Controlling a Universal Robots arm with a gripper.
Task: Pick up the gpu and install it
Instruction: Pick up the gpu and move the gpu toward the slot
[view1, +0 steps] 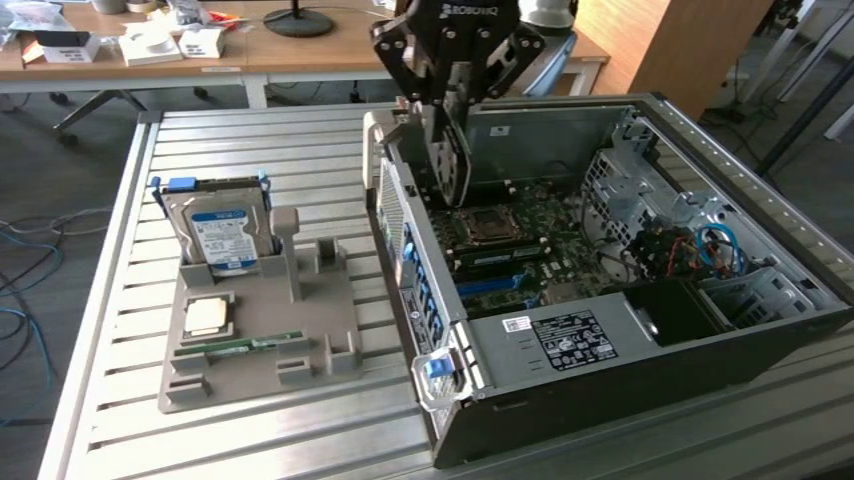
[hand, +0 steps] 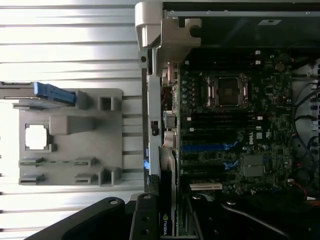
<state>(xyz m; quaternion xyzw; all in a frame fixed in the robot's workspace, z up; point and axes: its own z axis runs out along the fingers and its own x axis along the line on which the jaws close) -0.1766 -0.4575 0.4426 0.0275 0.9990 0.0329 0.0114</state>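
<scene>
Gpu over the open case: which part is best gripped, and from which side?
Its upper edge, from above, pinching the two flat faces, as the end effector grips it. The gpu hangs upright on edge, so this likely leaves its lower edge free to face the motherboard.

Quick colour rundown: the claw (view1: 447, 105) is all black, and the gpu (view1: 451, 165) is dark with a little green logo (hand: 165, 223). The hard drive (view1: 220, 235) is silver with a blue-and-white label. The holder (view1: 320, 340) is plain grey, and the surface (view1: 254, 140) is silvery with ribbed stripes. The motherboard (view1: 534, 240) is dark green with blue slots (view1: 497, 284), plus red and blue cables (view1: 701, 250).
</scene>
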